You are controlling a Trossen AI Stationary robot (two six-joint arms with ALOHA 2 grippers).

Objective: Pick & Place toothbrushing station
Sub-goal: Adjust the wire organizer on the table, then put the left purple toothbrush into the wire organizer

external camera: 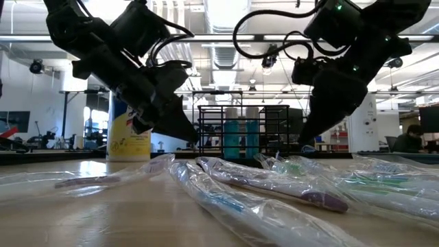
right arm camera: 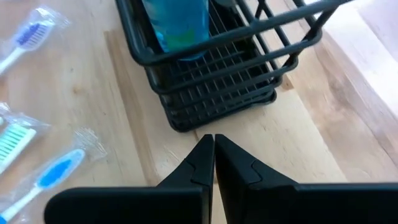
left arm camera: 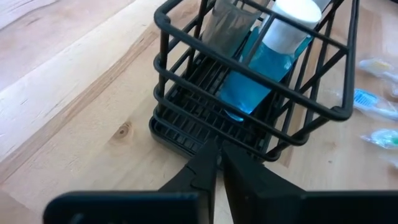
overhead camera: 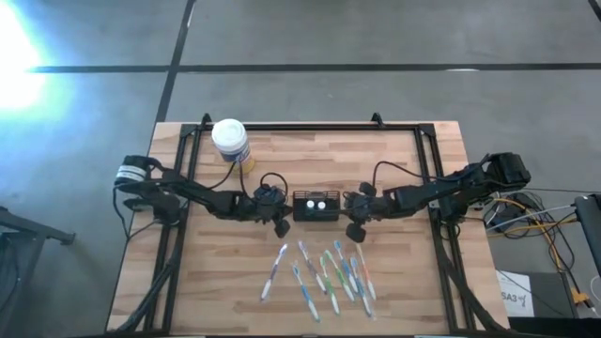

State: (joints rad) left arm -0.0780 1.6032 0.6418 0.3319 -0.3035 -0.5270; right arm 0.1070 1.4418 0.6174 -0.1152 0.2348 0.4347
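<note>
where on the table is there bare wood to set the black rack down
Bare wood lies between the white-lidded jar and the table's far right corner, behind the black wire rack. The near left corner is also free. The near middle is crowded with wrapped toothbrushes; the left gripper and right gripper flank the rack.

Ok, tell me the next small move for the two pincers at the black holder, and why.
Probably draw both pincers back from the rack. The left pincer and right pincer sit closed, tips at the foot of the toothbrushing station, one at each end, apparently gripping nothing. Closed like this, they do not hold its wire walls, and it can stay where it stands.
</note>
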